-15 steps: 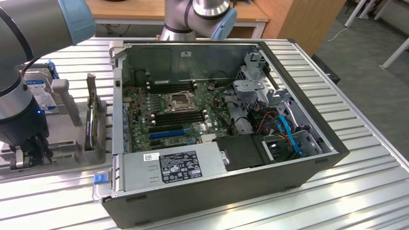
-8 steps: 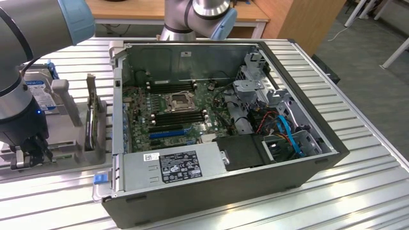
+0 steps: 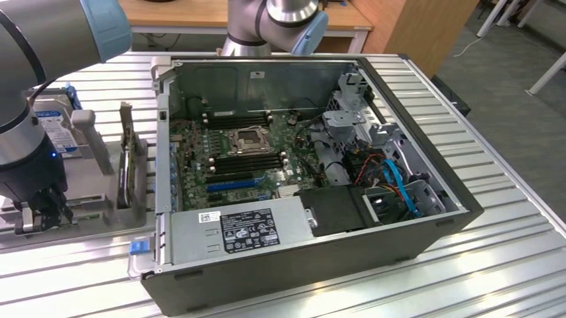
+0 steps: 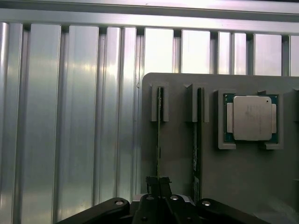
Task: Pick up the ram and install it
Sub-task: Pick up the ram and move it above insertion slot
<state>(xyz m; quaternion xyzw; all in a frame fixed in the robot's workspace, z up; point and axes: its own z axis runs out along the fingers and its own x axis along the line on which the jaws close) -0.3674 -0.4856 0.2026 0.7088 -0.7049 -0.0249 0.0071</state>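
Observation:
The ram [image 4: 160,135] is a thin green stick seen edge-on, standing in a slot of the grey holder [image 4: 178,154], in the row nearest the holder's edge. My gripper [image 4: 159,183] sits over its near end with one finger on each side, pinched on the stick. The stick still rests in its slot. In the exterior view my gripper [image 3: 42,215] is low over the front of the holder [image 3: 99,228] at that view's left. The open computer case [image 3: 292,265] holds the motherboard with its long black slots [image 3: 248,162].
A second green stick [image 4: 198,140] stands in the neighbouring slot, and a silver processor [image 4: 252,117] lies in a recess beyond it. A blue-labelled hard drive [image 3: 53,129] and an upright board [image 3: 130,156] stand on the holder. Ribbed metal table [image 4: 70,140] borders the holder.

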